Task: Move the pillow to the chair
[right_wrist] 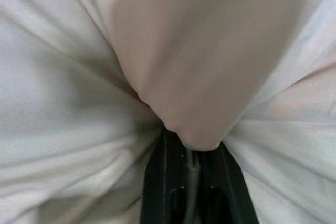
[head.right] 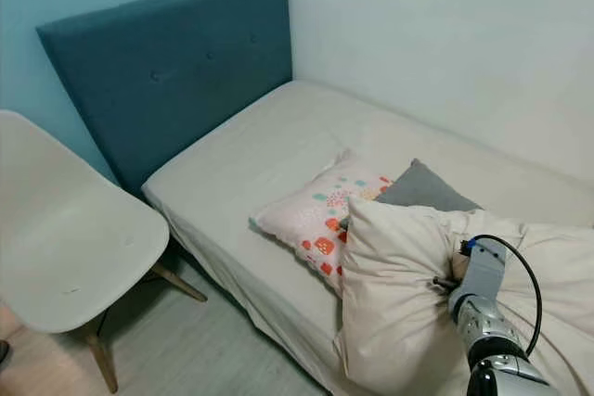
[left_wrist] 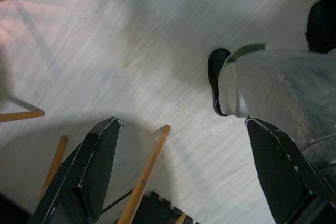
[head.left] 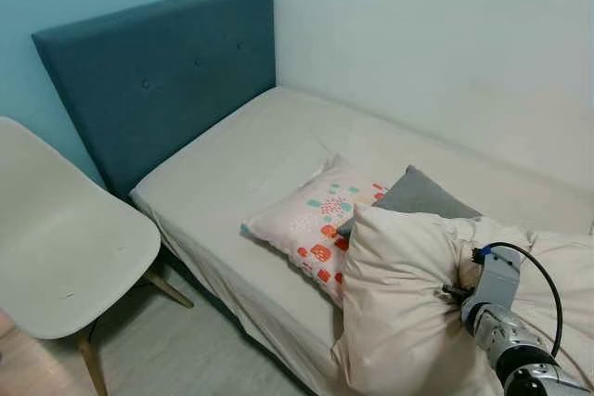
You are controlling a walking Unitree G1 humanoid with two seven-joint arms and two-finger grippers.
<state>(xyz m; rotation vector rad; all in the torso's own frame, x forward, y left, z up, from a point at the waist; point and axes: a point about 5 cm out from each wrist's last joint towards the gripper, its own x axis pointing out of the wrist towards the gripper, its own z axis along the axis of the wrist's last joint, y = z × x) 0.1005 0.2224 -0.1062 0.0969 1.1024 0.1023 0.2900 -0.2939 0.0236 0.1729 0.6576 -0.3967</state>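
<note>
A big cream pillow [head.left: 399, 303] lies at the near right of the bed, its corner raised. My right gripper [head.left: 461, 289] is pressed into its side, and the right wrist view shows the cream fabric [right_wrist: 194, 72] bunched and pinched between the shut fingers [right_wrist: 157, 182]. A white pillow with red and teal prints [head.left: 311, 224] lies flat just left of it, and a grey pillow [head.left: 422, 195] is tucked behind. The white chair [head.left: 65, 238] stands left of the bed. My left gripper [left_wrist: 181, 124] hangs open over the floor.
The bed's mattress [head.left: 241, 159] runs from a teal headboard [head.left: 158, 71] along the white wall. In the left wrist view, wooden chair legs [left_wrist: 144, 174] and a person's black shoe [left_wrist: 216, 77] and grey trouser leg [left_wrist: 278, 87] stand on the pale floor.
</note>
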